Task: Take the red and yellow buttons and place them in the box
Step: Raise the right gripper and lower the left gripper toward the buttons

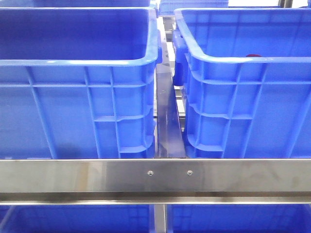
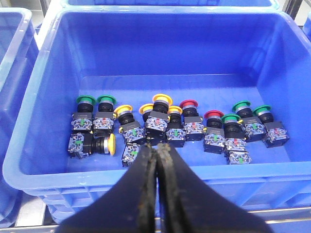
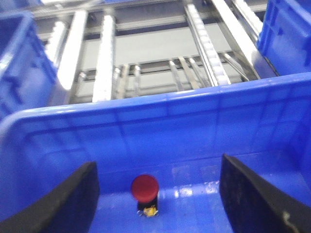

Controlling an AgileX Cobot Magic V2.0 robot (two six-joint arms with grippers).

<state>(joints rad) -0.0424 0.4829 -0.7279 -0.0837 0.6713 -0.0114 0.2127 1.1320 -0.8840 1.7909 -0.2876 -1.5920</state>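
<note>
In the left wrist view a blue crate (image 2: 39,97) holds several push buttons. Red-capped ones (image 2: 189,103) (image 2: 214,115) stand right of centre, yellow-capped ones (image 2: 162,99) (image 2: 124,110) in the middle, and one yellow button (image 2: 111,144) lies on its side. My left gripper (image 2: 156,148) is shut and empty, over the crate's near wall. In the right wrist view my right gripper (image 3: 158,167) is open over another blue crate (image 3: 194,121), with one red button (image 3: 145,188) upright on the floor between its fingers, untouched. A red cap (image 1: 252,56) peeks over the right crate's rim in the front view.
Green-capped buttons (image 2: 85,100) (image 2: 241,105) stand at both ends of the row. The front view shows two tall blue crates (image 1: 77,97) (image 1: 243,107) side by side behind a steel rail (image 1: 155,177). Roller conveyor rails (image 3: 204,43) lie beyond the right crate.
</note>
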